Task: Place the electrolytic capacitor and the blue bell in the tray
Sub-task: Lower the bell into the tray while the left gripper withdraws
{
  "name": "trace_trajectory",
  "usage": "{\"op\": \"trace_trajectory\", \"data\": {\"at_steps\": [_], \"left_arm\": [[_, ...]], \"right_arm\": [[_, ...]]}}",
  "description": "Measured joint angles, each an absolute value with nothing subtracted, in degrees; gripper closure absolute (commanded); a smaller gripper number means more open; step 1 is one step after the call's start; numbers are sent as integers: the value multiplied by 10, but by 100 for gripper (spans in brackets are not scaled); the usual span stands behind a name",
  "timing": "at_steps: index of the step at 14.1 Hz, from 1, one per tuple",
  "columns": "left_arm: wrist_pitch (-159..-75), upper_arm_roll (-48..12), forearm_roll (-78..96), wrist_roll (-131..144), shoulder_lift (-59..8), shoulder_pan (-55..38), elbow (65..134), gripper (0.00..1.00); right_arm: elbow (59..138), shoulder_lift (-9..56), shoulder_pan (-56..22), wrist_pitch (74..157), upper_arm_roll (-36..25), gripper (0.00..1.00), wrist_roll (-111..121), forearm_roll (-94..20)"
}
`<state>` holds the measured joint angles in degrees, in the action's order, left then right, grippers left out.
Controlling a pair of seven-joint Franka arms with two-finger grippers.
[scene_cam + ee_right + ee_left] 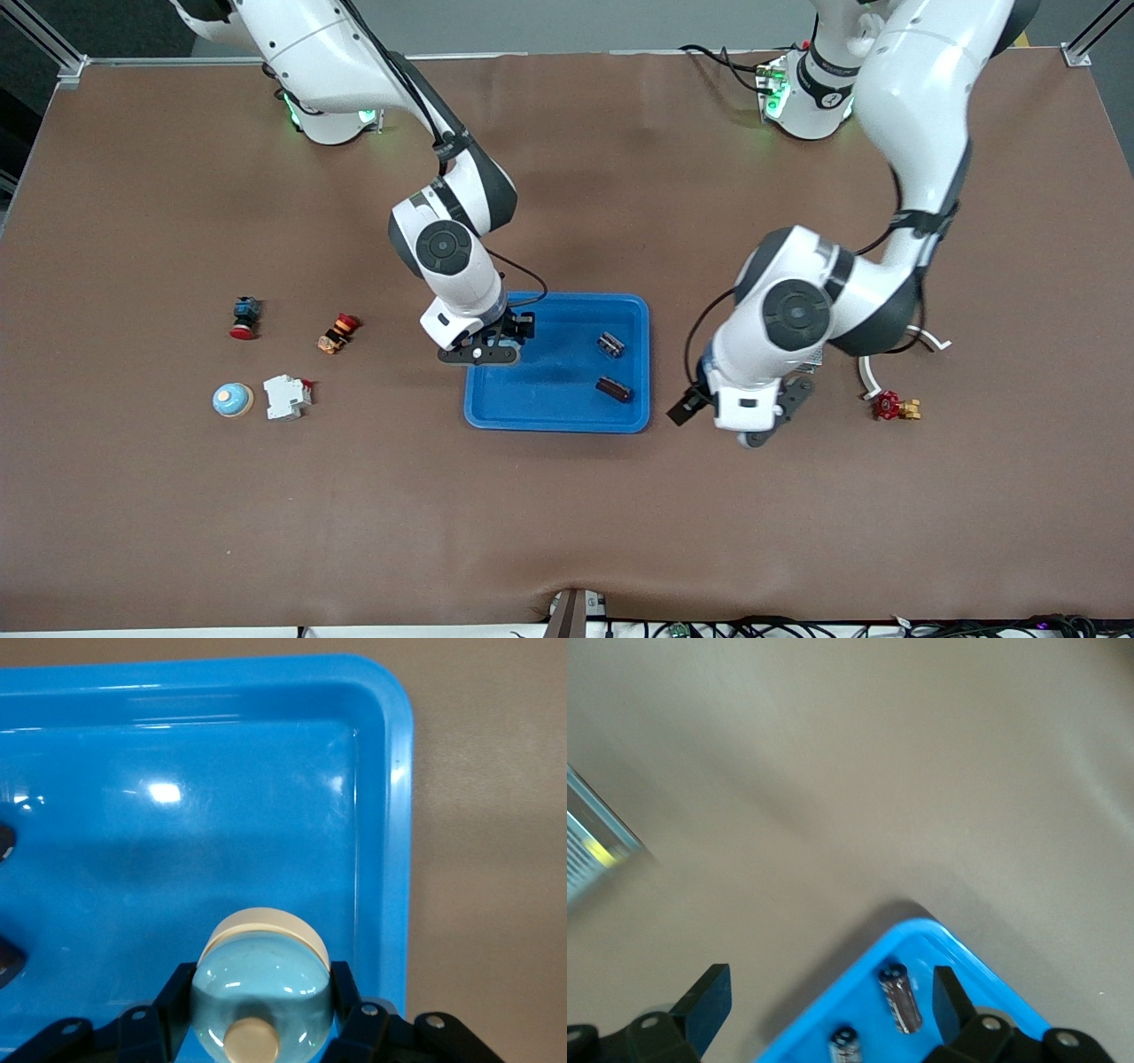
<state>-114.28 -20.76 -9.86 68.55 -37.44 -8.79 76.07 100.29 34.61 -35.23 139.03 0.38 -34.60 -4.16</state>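
The bright blue tray [558, 424] lies mid-table, and two dark electrolytic capacitors [610, 345] [613, 388] rest in it toward the left arm's end. My right gripper [509, 335] is over the tray's corner at the right arm's end. In the right wrist view my right gripper [261, 992] is shut on a blue bell [261, 970] above the tray floor [221, 815]. A second blue bell [232, 400] sits on the table toward the right arm's end. My left gripper [769, 424] is open and empty over the table beside the tray. The left wrist view shows its open gripper [828, 997], the tray corner [921, 935] and a capacitor [900, 997].
Two red-capped push buttons [244, 317] [338, 332] and a white breaker [286, 396] lie near the second bell. A red valve [895, 407] and a white curved part [926, 338] lie toward the left arm's end. A grey mesh box edge [589, 846] shows in the left wrist view.
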Motion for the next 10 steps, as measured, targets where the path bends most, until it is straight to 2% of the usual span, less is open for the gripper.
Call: {"op": "trace_trajectory", "data": {"at_steps": [10], "left_arm": [[-1023, -206, -99, 526, -261, 1, 762, 0]], "right_arm": [[1003, 374, -352, 1413, -1, 48, -346, -16]]}}
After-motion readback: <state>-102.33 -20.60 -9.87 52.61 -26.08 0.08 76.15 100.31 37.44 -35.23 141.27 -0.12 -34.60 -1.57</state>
